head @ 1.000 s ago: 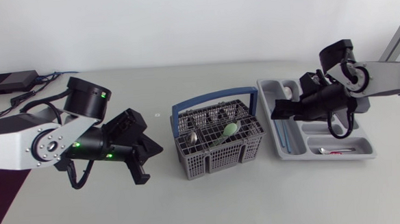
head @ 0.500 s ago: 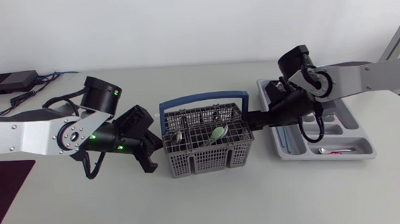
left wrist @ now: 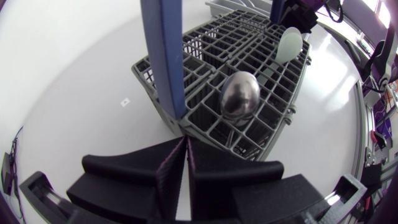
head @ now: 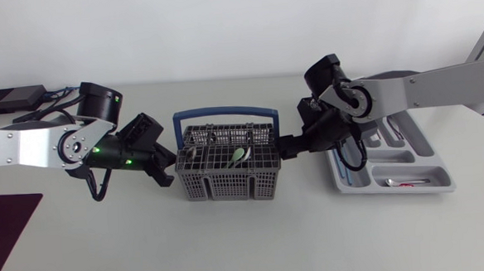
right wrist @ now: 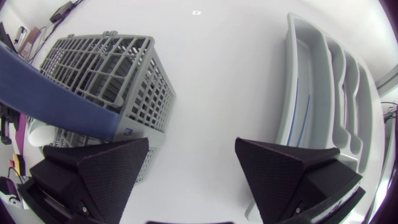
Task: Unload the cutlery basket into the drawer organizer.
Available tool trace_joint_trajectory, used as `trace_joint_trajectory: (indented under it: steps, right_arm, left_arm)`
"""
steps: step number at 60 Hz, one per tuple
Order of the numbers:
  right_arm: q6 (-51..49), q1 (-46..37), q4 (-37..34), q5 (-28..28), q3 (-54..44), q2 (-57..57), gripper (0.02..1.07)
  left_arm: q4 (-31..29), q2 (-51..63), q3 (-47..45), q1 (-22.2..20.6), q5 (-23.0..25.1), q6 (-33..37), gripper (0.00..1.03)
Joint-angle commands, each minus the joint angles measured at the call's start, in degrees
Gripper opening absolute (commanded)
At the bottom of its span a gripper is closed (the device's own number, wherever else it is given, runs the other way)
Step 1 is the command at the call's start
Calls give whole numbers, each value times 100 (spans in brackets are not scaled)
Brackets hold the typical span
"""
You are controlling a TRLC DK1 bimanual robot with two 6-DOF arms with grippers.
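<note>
The grey cutlery basket (head: 224,186) with a blue handle (head: 224,113) stands mid-table. It holds a pale green spoon (head: 241,155) and a metal spoon (left wrist: 241,93), among other pieces. My left gripper (head: 167,168) is shut and empty, its tips right at the basket's left end, just short of the basket wall (left wrist: 205,121) in the left wrist view. At the basket's right end, my right gripper (head: 282,147) stands wide open. One of its fingers (right wrist: 106,168) is beside the basket corner (right wrist: 140,124) under the handle. The grey drawer organizer (head: 411,190) lies to the right.
A spoon (head: 390,182) lies in the organizer's front compartment. A black box (head: 12,99) with cables sits at the far left corner. A dark mat (head: 6,222) lies at the front left.
The basket has shifted left, away from the organizer. My right gripper has come from over the organizer to the basket's right end. My left gripper has drawn back left and farther from me.
</note>
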Motion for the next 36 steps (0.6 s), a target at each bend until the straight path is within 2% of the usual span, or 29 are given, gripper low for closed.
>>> trace_joint_trajectory:
  steps: [1,14,27,31,36]
  right_arm:
    - [227,125,11,15,171,167,102]
    - [218,10,-7,199,92,167,102]
    - [51,-280,-218,138,-260,-676,102]
    - [-28,-324,-341,-20,-330,-1054,102]
    - [-98,-359,-455,-495,-462,-1626,102]
  left_arm:
    - [124,138,273,-87,172,43,19]
    - [107,182,343,-78,164,43,19]
    - [-34,-152,167,238,260,193,19]
    - [-34,-319,71,273,269,210,19]
    - [-69,-600,-79,352,322,228,19]
